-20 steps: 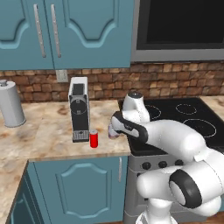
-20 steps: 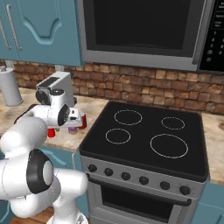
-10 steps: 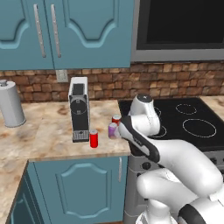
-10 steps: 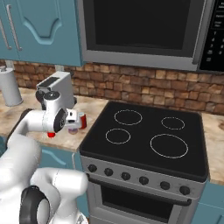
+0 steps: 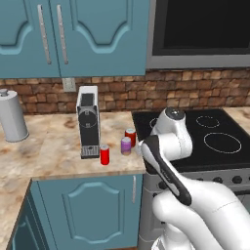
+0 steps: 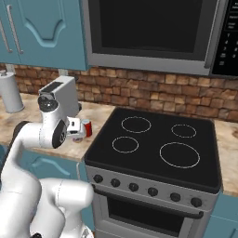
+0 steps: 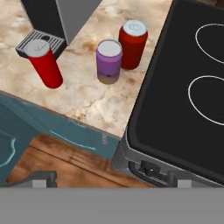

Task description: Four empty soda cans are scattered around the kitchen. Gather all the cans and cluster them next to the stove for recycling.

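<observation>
Three soda cans stand on the counter just left of the stove [image 7: 175,118]: a bright red can [image 7: 45,63] in front of the coffee machine, a purple can [image 7: 108,61], and a darker red can [image 7: 132,38] touching or nearly touching it, closest to the cooktop. From the left base the same three read as red can [image 5: 104,155], purple can [image 5: 126,145] and darker red can [image 5: 130,136] beside the stove [image 5: 195,141]. My gripper [image 7: 111,179] hovers above the counter's front edge near the stove corner, open and holding nothing. It also shows as the gripper [image 6: 76,131] just left of a red can [image 6: 87,128].
A grey coffee machine [image 5: 89,122] stands behind the bright red can. A paper-towel roll [image 5: 12,116] is at the far left of the counter. Blue wall cabinets hang above, with a microwave [image 6: 148,32] over the stove. Brick wall runs behind.
My hand has drawn back from the cans toward the counter's front edge, uncovering the purple and darker red cans. The jaws have stayed open. The cans have not moved.
</observation>
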Controlling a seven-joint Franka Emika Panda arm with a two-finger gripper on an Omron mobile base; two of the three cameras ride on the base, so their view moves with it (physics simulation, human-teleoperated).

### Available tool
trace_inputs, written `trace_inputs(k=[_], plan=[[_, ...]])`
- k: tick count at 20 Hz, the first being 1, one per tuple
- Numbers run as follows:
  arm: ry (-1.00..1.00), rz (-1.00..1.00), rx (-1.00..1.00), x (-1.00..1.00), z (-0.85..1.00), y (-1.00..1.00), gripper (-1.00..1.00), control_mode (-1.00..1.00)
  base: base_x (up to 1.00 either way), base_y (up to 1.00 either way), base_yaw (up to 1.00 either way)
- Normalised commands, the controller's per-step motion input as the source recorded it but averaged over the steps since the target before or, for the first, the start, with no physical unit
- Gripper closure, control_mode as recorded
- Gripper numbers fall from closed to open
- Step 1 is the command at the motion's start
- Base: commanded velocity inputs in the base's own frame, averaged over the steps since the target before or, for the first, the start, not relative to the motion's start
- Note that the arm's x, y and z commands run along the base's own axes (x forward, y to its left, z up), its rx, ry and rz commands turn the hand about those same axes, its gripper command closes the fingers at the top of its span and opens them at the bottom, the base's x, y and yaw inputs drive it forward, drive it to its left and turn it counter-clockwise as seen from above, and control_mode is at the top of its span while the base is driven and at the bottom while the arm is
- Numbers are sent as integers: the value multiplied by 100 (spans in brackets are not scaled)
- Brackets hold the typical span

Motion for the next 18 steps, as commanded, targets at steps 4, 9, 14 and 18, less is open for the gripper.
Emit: trace_inputs(k=[4,9,14,18], plan=[[-4,-4,0,-36,40,-18,-100,-100,0,0,0],[-3,-4,0,-36,41,-19,-100,-100,0,0,0],[-2,-5,0,-33,42,-16,-100,-100,0,0,0],[-2,-5,0,-28,46,-13,-100,-100,0,0,0]])
